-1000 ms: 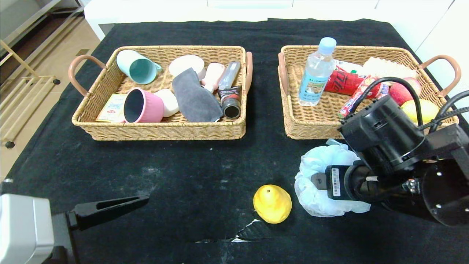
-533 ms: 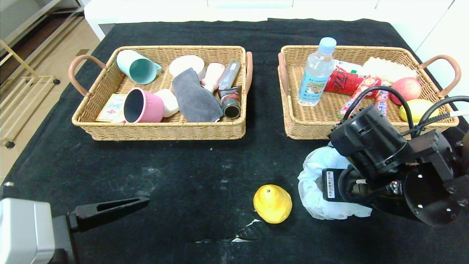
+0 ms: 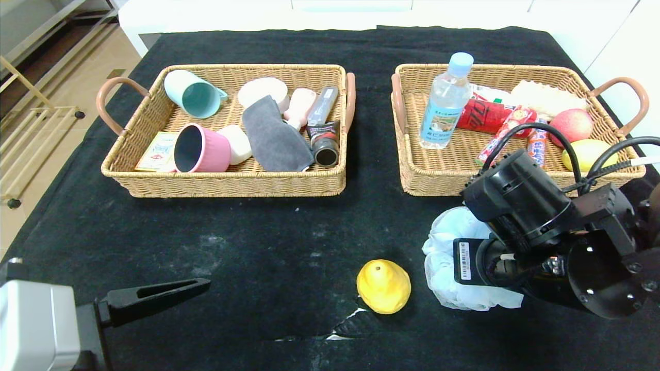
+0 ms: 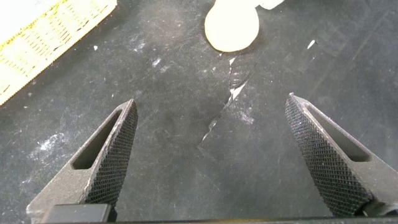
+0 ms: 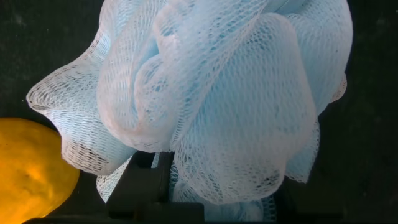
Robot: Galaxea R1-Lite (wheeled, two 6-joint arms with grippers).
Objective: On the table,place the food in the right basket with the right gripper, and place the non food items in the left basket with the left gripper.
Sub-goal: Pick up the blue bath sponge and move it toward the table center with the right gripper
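Lying on table (image 3: 258, 232), pear (image 3: 383, 286) stem end apparently points toward baskets.

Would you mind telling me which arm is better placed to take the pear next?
Probably the right: its gripper is down at the puff, right beside the pear, but seems busy there. The left gripper hovers farther off, jaws wide.

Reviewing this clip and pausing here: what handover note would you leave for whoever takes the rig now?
Left gripper: fingers open, low over the table, near-left.
Right gripper: pushed into the mesh puff, beside the pear; grip hidden.
Done: bottle, sausage in right basket; pink pot, soap in left basket.
Left: pear to right basket; puff to left basket, meant for the left gripper.
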